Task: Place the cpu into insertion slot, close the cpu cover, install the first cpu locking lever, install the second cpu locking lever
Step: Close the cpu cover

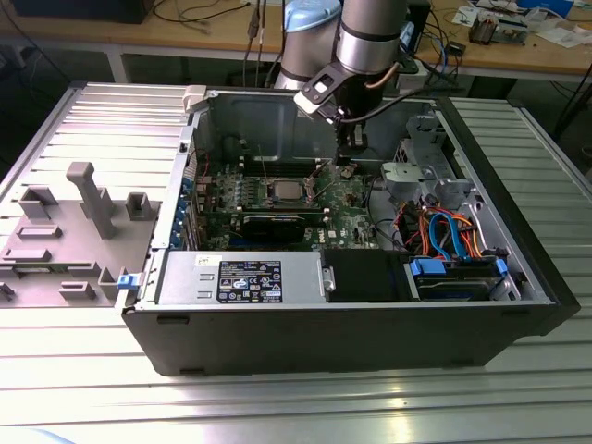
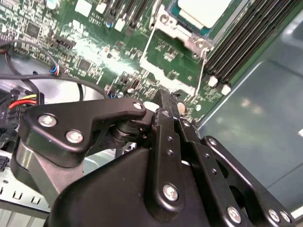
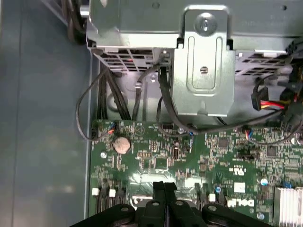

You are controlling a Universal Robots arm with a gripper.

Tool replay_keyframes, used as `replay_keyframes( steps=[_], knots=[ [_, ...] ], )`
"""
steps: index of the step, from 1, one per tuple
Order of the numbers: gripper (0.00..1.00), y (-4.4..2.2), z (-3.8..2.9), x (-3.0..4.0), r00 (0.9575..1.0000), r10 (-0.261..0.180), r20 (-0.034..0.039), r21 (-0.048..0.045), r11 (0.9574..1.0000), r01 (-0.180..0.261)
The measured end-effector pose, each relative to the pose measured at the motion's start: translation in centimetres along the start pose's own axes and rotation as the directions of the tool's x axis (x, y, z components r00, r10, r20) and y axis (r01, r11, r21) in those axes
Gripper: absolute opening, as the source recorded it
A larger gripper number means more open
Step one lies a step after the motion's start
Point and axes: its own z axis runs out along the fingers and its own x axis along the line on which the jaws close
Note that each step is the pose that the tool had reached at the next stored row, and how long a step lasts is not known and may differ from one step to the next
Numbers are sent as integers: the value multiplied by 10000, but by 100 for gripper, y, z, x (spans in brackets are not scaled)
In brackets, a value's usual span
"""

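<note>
The cpu (image 1: 283,191) lies silver side up in the insertion slot, in the middle of the green motherboard (image 1: 347,217). In the second wrist view the cpu (image 2: 203,8) shows beside the silver cpu cover (image 2: 176,28), which is swung open. My gripper (image 1: 344,165) hangs over the board, to the exterior view's right of the socket and apart from it. Its black fingers (image 2: 163,123) are pressed together, and nothing shows between them. In the first wrist view the gripper (image 3: 164,185) sits low over the board.
A metal drive cage (image 3: 203,71) and black cables (image 3: 106,101) stand beside the board's edge, with a round coin battery (image 3: 122,144) near them. The power supply (image 1: 242,277) and coloured cables (image 1: 444,231) fill the case's near side. A grey fixture block (image 1: 74,231) sits outside on the exterior view's left.
</note>
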Motion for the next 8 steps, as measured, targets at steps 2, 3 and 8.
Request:
replay_keyframes(
  steps=[2,3,8],
  knots=[
    [11,37,24,-2,10000,-1,0,0,10000,1],
    [11,48,36,-3,10000,-1,0,1,10000,1],
    [11,65,128,-7,10000,1,-1,0,10000,-1]
  ],
)
